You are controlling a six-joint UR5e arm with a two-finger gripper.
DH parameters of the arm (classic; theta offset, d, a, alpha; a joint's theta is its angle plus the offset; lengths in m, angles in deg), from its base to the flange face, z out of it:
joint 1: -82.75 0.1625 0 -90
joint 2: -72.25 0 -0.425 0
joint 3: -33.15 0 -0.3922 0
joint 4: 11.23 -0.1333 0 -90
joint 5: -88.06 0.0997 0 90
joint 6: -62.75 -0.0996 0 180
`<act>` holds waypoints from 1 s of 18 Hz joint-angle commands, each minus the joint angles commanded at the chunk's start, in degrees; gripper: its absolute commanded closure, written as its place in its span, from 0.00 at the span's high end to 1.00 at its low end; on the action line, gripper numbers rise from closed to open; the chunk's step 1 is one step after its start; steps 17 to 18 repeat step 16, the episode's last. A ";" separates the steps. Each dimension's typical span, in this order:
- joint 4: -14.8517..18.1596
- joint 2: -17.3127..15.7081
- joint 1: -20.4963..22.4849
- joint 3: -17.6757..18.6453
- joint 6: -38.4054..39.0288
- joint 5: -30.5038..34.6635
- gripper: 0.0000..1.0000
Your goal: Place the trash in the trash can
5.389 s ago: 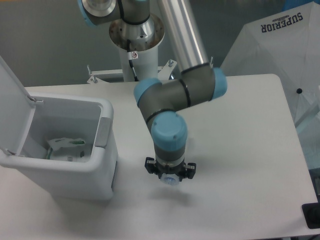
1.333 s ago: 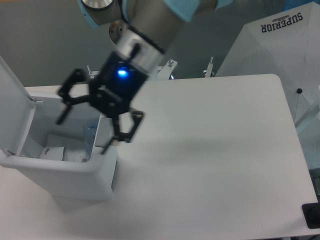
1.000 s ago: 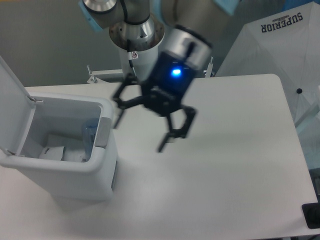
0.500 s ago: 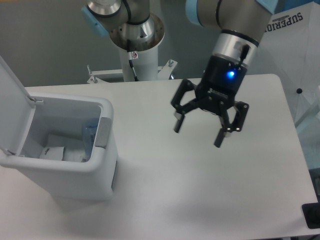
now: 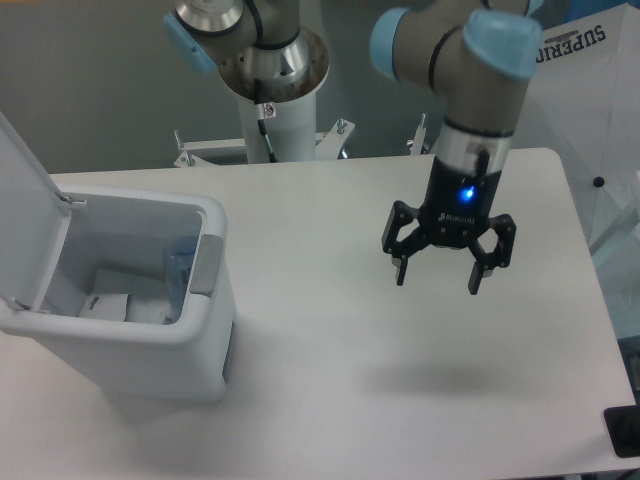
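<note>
gripper (image 5: 436,273) hanging over the right half of the table (image 5: 300,400), jaws spread, carrying nothing. bottle (image 5: 180,268) and packet (image 5: 108,306) lying inside the bin (image 5: 200,350), lid up. looking like the last step, with nothing left on the top to fetch; probably only parking the arm now. sitting against a grey wall, white umbrella (image 5: 560,90) at the right.

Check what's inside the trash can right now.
Inside the trash can: the bluish bottle against the right wall and the white packet on the bottom. The near wall hides part of the floor. The gripper is open and empty.
</note>
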 joint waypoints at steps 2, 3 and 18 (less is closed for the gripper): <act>0.00 1.05 -0.88 -0.44 -1.05 1.33 1.00; 0.09 1.40 -0.97 -0.61 -2.80 2.12 1.00; 1.32 2.81 -4.66 0.97 -16.88 13.73 1.00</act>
